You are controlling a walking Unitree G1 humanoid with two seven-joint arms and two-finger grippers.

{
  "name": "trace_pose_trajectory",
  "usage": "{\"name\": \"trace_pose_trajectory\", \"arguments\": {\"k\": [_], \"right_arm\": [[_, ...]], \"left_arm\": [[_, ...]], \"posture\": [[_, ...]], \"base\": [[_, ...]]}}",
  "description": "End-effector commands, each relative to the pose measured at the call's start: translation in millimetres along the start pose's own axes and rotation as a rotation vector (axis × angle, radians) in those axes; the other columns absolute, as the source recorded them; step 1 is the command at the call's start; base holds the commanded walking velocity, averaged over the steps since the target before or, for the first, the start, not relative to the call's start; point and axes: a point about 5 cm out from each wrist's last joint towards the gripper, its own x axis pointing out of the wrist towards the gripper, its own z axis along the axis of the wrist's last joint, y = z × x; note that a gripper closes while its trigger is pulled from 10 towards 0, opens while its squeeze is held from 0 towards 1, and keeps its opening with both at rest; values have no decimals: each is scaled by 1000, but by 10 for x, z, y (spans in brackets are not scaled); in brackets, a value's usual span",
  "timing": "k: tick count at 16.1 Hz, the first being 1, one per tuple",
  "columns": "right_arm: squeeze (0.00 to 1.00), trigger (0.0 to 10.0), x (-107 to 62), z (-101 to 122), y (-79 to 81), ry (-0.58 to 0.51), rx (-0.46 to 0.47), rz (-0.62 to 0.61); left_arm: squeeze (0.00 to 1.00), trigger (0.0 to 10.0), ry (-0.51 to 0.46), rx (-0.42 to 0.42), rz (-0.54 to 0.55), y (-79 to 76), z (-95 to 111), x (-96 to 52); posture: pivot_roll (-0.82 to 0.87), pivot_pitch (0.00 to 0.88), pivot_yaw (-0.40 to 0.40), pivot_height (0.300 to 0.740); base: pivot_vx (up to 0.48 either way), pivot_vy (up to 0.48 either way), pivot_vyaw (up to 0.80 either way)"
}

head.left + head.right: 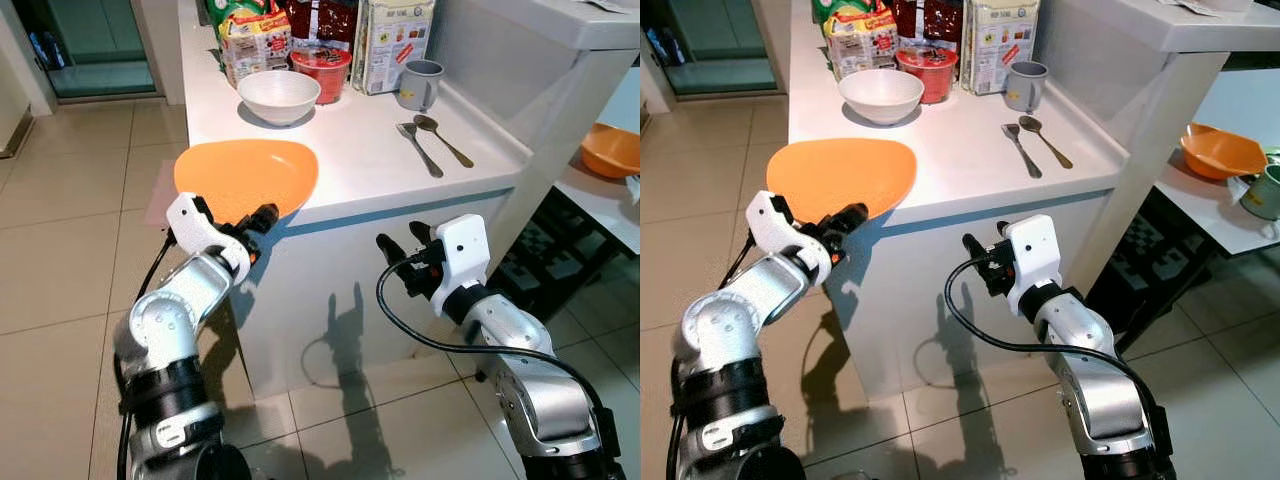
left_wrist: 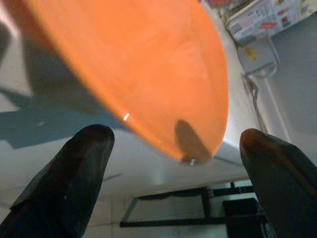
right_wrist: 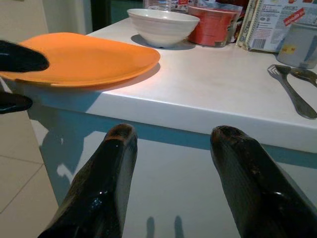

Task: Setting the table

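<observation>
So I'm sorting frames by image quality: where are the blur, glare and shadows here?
Left wrist view: the orange plate is soft and out of focus, with two small glints on its rim. Right wrist view: the right pincer's fingers are blurred, the counter sharp. Left eye view: crisp, with hard pincer shadows on the white counter front.

plate (image 1: 246, 177) on counter (image 1: 370, 170) edge, bowl (image 1: 279, 96) behind, cutlery (image 1: 430, 142) right
</observation>
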Motion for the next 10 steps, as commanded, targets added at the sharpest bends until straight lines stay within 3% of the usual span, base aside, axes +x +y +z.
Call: {"name": "trace_pose_trajectory", "arguments": {"k": [1,4,5,6,7,10], "right_arm": [[0,10000,9,25,8,-1,1,9],[0,10000,9,17,7,3,0,8],[0,10000,8,10,9,6,0,9],[0,10000,6,1,10,10,1,11],[0,10000,3,-12,13,14,4,14],[0,10000,-34,-104,60,14,48,57]], "left_arm": [[0,10000,-3,23,-7,-33,7,57],[0,10000,-49,22,-22,-44,34,147],[0,5373,-50,20,-27,-52,22,161],[0,3765,-46,22,-28,-52,6,173],[0,196,-41,19,-24,-41,-12,184],[0,0,-42,-11,-36,-26,-42,212]], "posture": [[15,0,-29,740],[11,0,-28,740],[11,0,-28,740],[11,0,-28,740],[11,0,-30,740],[12,0,-30,740]], "base": [[0,0,0],[0,0,0],[0,0,0],[0,0,0],[0,0,0],[0,0,0]]}}
